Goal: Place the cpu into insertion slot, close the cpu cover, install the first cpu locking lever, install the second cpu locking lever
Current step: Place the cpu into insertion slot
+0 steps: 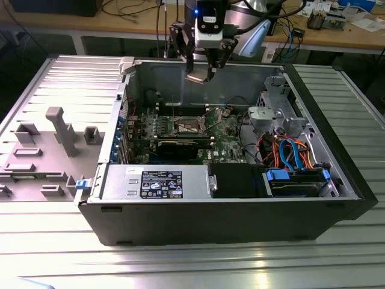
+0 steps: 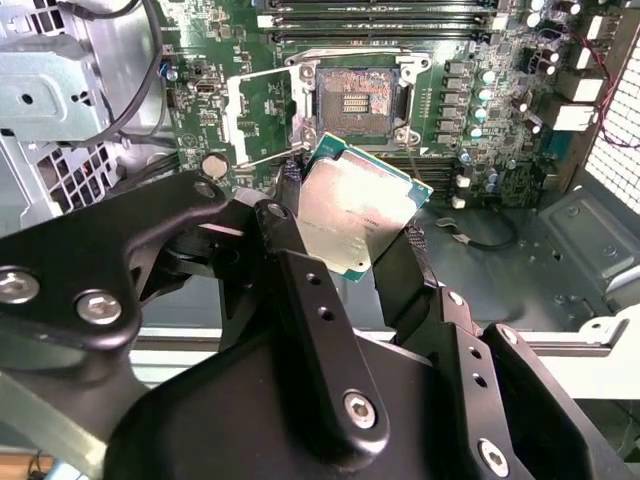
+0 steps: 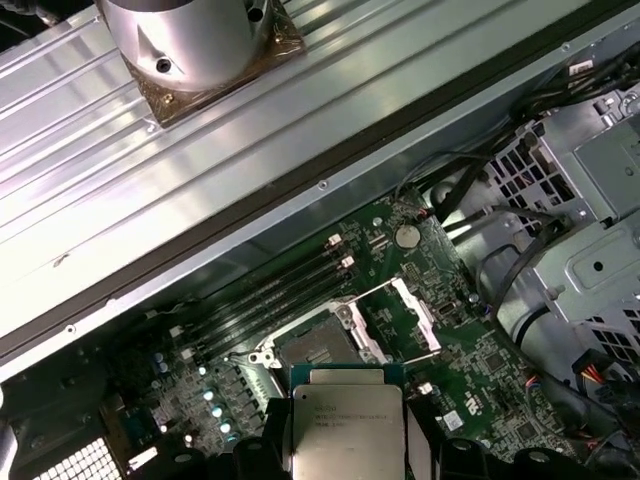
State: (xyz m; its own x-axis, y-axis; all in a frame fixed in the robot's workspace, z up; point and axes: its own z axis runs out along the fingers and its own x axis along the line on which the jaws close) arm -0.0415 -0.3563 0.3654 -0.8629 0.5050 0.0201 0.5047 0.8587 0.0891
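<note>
Currently clenched on the cpu [image 2: 360, 210]: end effector [image 2: 350, 238] gripping two opposite edges of the chip, metal top turned toward the second wrist view, chip tilted rather than level. Held high over the open computer case [image 1: 240, 217] in the exterior view, well apart from the motherboard [image 2: 480, 130]. Not yet seated.

Insertion slot [image 2: 355, 100] located below and ahead of the fingertips, contact field bare. Cpu cover [image 2: 262, 115] swung open, just beside the slot on one side.

Probable faults from this state, as judged:

- Expect corner-first contact and bent slot contacts if lowered at the present tilt. Cause: chip face not parallel to the slot.
- Expect a shift or drop of the chip during descent. Cause: narrow edge grip on a thin, smooth part.
- Expect jamming on the dark rim if offset or rotated against the slot. Cause: close fit, little margin.
- Expect a finger strike on the raised cover or nearby board parts. Cause: crowded surroundings beneath the end effector.

Position of the locking levers: released.
</note>
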